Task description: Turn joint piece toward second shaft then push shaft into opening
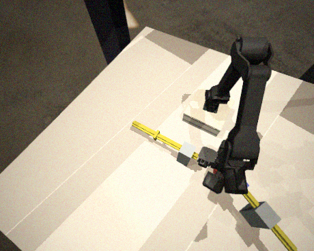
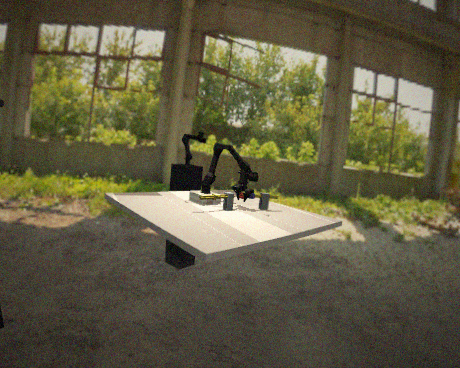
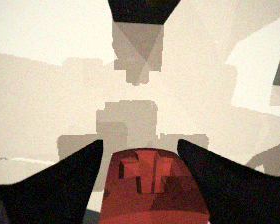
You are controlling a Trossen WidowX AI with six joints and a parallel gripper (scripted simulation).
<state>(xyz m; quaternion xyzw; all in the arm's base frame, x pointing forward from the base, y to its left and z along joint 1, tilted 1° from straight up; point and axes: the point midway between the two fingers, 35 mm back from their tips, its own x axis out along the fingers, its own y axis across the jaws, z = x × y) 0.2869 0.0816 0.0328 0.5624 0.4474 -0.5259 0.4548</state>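
Observation:
The red joint piece (image 1: 215,171) (image 2: 241,195) (image 3: 153,210) is mostly hidden by the fingers in the top view; its recessed face shows in the wrist view. My gripper (image 1: 210,168) (image 3: 141,144) is open around it, one finger each side, with a gap at both fingertips. A bit of blue hinge part (image 1: 247,185) shows beside the gripper, at the end of the fixed yellow shaft (image 1: 284,238), which passes through the larger grey block (image 1: 267,214). The second yellow shaft (image 1: 168,141), with a small collar, runs through the smaller block (image 1: 184,156); its near end is close to a finger.
The grey strip between the arm's base (image 1: 216,97) and the second shaft is the front side of the pale, low block under the base. The arm reaches over the table from the back. A dark post (image 1: 107,31) stands beyond the table edge.

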